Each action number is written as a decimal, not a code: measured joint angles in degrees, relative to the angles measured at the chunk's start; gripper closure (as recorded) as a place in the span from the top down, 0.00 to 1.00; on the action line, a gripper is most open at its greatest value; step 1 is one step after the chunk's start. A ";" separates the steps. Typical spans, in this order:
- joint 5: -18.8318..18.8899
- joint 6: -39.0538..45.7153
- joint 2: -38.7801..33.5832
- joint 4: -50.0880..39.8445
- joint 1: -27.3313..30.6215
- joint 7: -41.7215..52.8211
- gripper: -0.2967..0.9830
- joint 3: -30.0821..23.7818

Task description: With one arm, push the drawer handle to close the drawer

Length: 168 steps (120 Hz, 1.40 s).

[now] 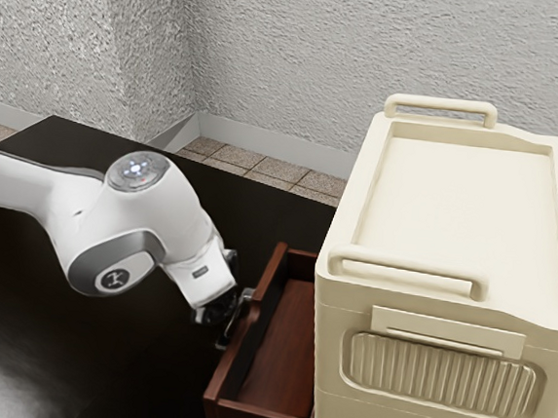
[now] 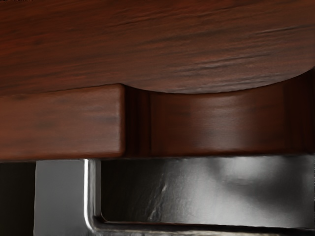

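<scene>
1. Reaching in from the exterior view's left, my white arm (image 1: 131,225) passes over the dark, glossy table (image 1: 138,373) and bends down toward its wrist.
2. At the end of it, my black gripper (image 1: 213,313) points downward, just beside the outer side of the drawer front. Whether it is open or closed I cannot tell, nor can I make out whether it touches anything.
3. Next comes the metal handle (image 1: 225,337), mounted on the outside of that front, right by my gripper. In my wrist view, one bright, squared bend of it shows along the wooden edge, with a shiny dark surface beyond.
4. Then the reddish-brown wooden drawer (image 1: 286,351), which stands open: its floor and side walls are exposed between the front and the big cream box. The front's upper edge has a curved dip, which my wrist view shows close up.
5. Farthest toward the exterior view's right stands the cream box (image 1: 465,206), hiding the inner end of the drawer. It has two raised bars on top and a ribbed panel (image 1: 440,376) on the side facing the exterior camera.
</scene>
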 joint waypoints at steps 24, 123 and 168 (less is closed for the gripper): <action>0.03 0.53 3.04 2.06 -0.89 -0.29 0.15 -1.06; 0.08 1.46 16.98 17.24 -1.28 -0.86 0.15 -6.05; -0.54 2.42 18.72 19.32 -2.35 -1.20 0.16 -6.07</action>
